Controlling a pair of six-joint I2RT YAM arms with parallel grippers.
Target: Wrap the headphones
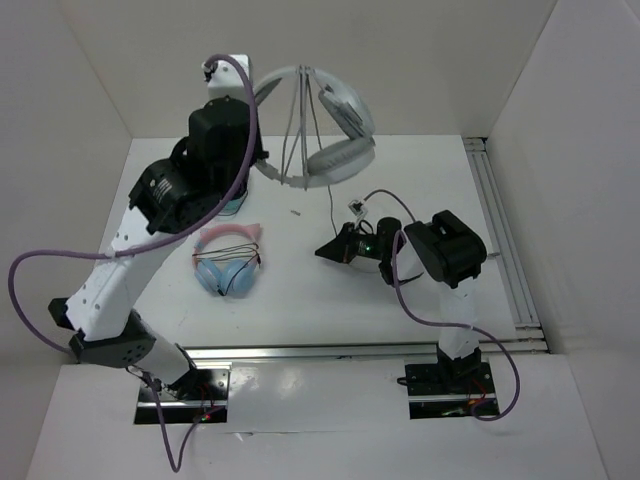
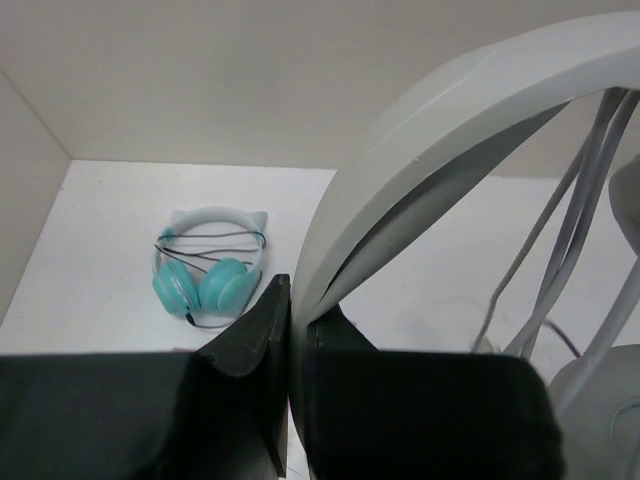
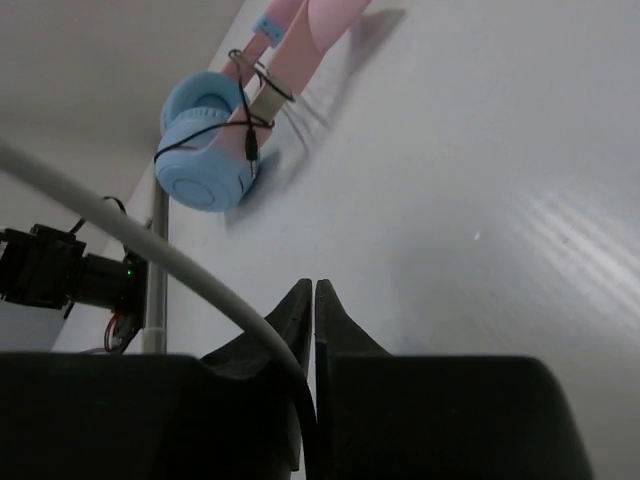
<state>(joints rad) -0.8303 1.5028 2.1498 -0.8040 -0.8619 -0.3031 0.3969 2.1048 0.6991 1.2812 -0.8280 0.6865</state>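
Note:
The light grey-white headphones [image 1: 335,125] hang in the air at the back of the table. My left gripper [image 1: 258,95] is shut on the wide headband, which fills the left wrist view [image 2: 450,120] between the jaws of my left gripper [image 2: 294,300]. Several strands of the thin grey cable [image 1: 300,130] run across the headband's arc. One strand drops down to my right gripper [image 1: 324,250] low over the table's middle. In the right wrist view the cable [image 3: 150,240] runs into the shut jaws of my right gripper [image 3: 314,295].
A pink-banded pair with blue ear cups [image 1: 228,262] lies on the table left of my right gripper, and it also shows in the right wrist view [image 3: 210,150]. A teal pair [image 2: 205,275] lies at the back left, mostly under my left arm. Metal rails [image 1: 500,230] line the right side.

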